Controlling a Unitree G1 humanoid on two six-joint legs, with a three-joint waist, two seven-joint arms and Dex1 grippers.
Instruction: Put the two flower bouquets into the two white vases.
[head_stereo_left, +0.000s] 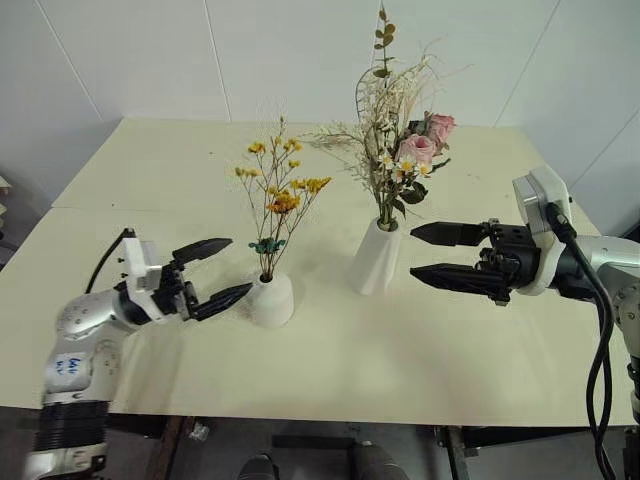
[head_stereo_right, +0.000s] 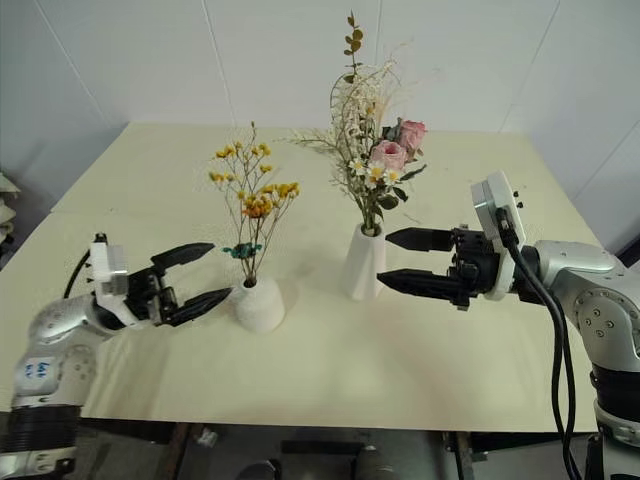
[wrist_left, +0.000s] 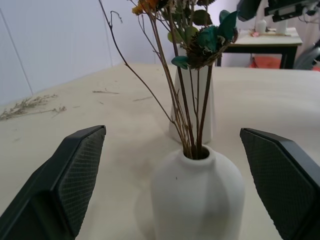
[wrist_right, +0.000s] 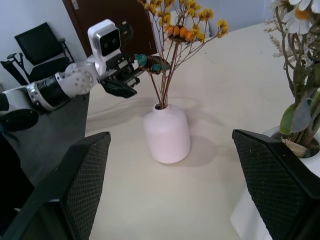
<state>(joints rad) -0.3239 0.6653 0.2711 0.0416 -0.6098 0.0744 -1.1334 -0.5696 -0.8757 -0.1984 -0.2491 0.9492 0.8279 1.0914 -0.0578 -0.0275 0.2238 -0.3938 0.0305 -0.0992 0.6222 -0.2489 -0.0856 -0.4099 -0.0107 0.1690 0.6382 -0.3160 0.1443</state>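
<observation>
Nearest the head camera, both end effectors hang over the near half of the counter (head_stereo_left: 330, 370), each with its fingers spread wide and nothing between them. The left end effector (head_stereo_left: 212, 272) sits just beside the short squat vase (head_stereo_left: 271, 299), apart from it, its fingers pointing toward the vase's side. The right end effector (head_stereo_left: 437, 252) is level, aimed toward the tall tapered vase (head_stereo_left: 375, 257) and near it without touching.

By the look of it, the task is essentially done. The sprig of yellow-orange flowers (head_stereo_left: 277, 190) stands upright in the squat vase, its stems going down into the small hole. The large bouquet of pink roses, daisies and pale grasses (head_stereo_left: 402, 150) stands in the tall vase, leaning very little. Both vases sit near the middle of the counter, side by side, well clear of every edge. All that seems left is drawing the arms away without brushing the stems.

From the left wrist, loose dried twigs (wrist_left: 31, 104) are seen lying on the counter beyond the vases. From the right wrist, the left end effector appears across the squat vase, with a black chair (wrist_right: 35, 42) behind it.
</observation>
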